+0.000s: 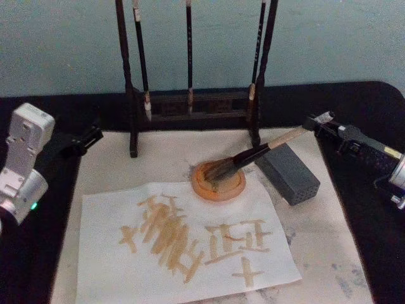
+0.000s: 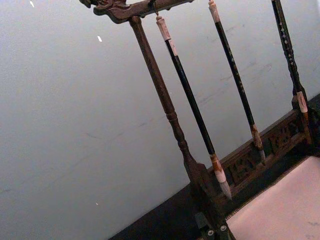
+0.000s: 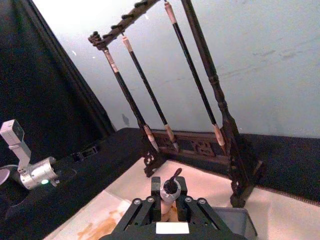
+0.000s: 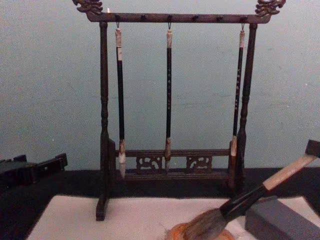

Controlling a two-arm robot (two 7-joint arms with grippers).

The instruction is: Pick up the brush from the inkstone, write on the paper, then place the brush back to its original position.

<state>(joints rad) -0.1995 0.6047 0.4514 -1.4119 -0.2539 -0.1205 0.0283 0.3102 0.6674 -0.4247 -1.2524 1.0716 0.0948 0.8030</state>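
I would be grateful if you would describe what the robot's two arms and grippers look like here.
The left arm is white and boxy, with a small green light near its wrist, and ends in a black left gripper. The right gripper is also black, built of linkage bars with silver screws and a white label, and it sits on the silver-grey, cylindrical right arm.

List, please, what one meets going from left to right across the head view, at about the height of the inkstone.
left gripper → inkstone → grey block → right gripper, shut on the handle end of the brush
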